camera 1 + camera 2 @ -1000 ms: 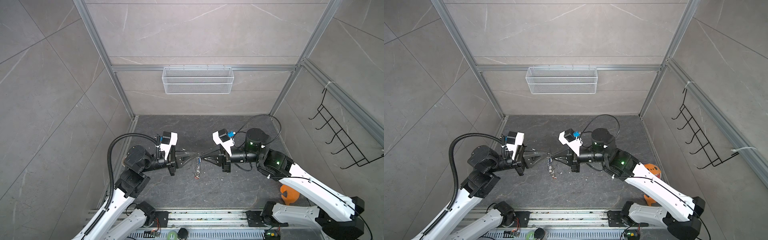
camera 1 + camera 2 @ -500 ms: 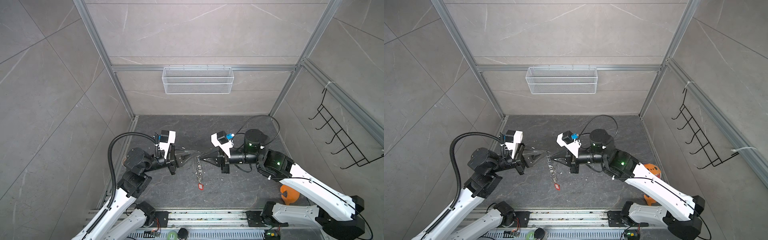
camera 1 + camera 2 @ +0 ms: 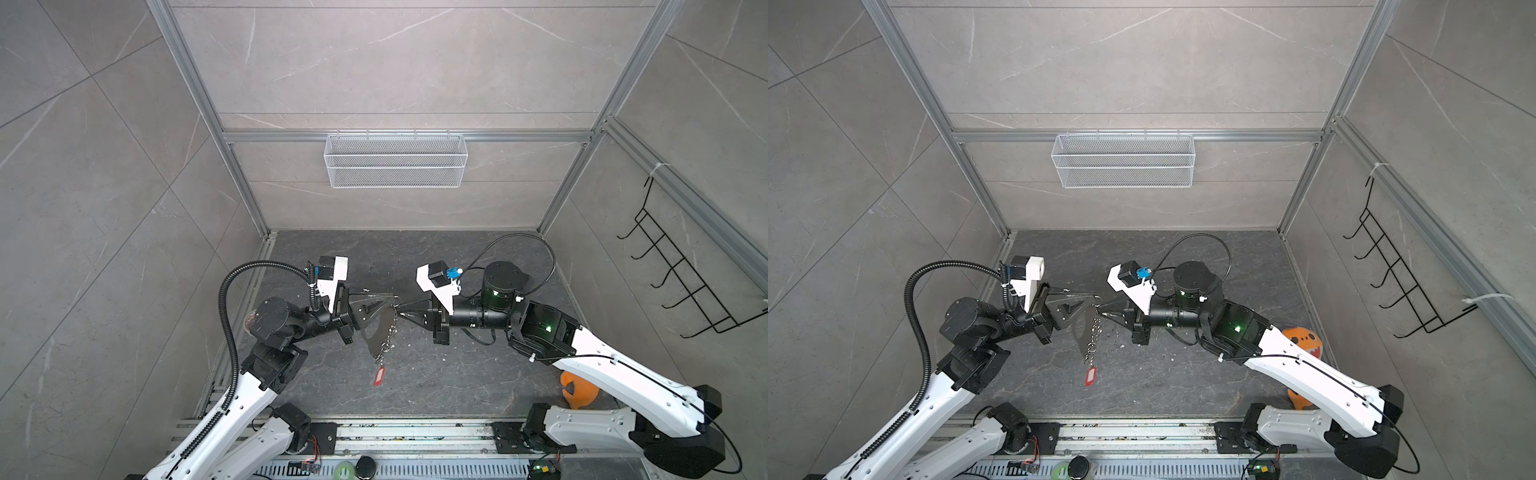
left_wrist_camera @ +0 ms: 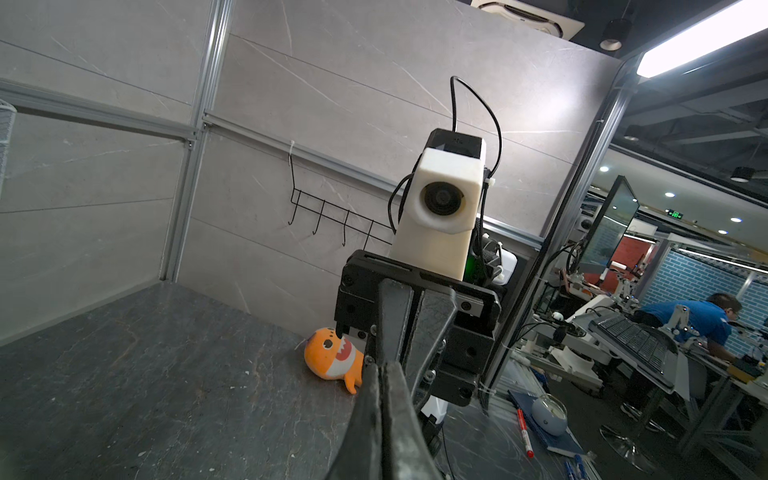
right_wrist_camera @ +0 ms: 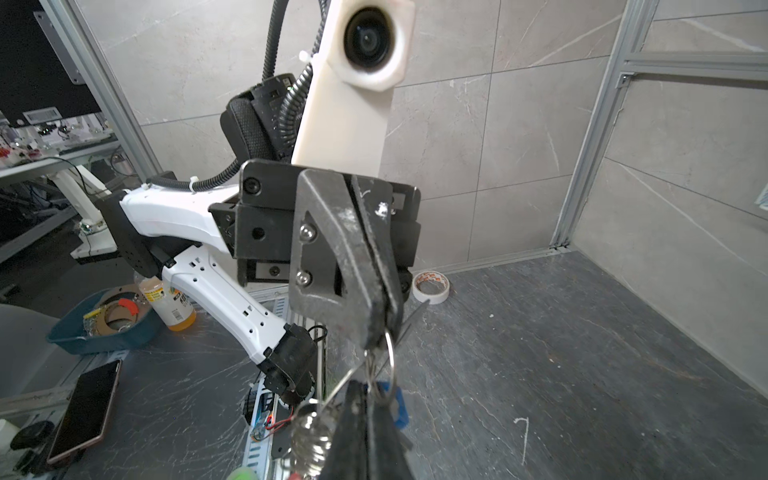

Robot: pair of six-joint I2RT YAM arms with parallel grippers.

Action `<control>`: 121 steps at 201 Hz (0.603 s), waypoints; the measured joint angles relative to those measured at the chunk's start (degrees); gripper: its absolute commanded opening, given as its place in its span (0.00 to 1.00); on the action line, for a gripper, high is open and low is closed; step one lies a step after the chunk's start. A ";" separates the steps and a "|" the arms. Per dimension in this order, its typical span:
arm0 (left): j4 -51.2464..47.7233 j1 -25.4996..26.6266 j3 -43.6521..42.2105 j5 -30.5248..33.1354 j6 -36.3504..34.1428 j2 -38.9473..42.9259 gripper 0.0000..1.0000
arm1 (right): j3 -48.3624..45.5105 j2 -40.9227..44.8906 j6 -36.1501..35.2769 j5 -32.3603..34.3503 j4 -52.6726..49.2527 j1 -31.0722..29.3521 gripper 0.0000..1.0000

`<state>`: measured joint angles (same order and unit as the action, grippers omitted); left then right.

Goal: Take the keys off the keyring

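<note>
The keyring [image 3: 390,332] hangs in the air over the middle of the dark bench [image 3: 478,374], pinched at its top between two pincers that meet tip to tip. From there one chain of small silver links drops toward 6 o'clock in both top views, with one red tag [image 3: 379,376] at its lowest end. One flat grey tag [image 3: 376,336] hangs just beside the chain, at its 9 o'clock. One blue key [image 5: 397,401] shows in the right wrist view, tucked behind the near fingertips; a silver key cannot be made out for certain, and the links are too small to count.

The left pincer [image 3: 392,296] reaches in from 9 o'clock, jaws pressed together on a split ring at the top of the keyring. The right pincer [image 3: 400,314] comes from 3 o'clock, jaws likewise closed on the ring wire.

Further out, one white tape roll [image 5: 431,286] lies on the bench by the wall behind the left arm. One orange toy shark [image 3: 577,388] lies at 4 o'clock on the bench. One wire basket [image 3: 395,160] hangs on the back wall at 12 o'clock, and one black hook rack [image 3: 685,282] at 3 o'clock.
</note>
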<state>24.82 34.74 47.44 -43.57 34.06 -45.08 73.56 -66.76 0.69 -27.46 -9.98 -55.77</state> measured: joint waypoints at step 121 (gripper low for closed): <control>-12.70 0.26 1.18 0.63 -6.43 3.45 0.00 | 0.22 0.59 -0.76 2.78 -6.40 -1.22 0.00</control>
<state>12.12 35.00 48.62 -42.94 27.64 -41.63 73.78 -66.17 -0.08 -24.69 -16.38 -56.99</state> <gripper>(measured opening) 0.045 0.049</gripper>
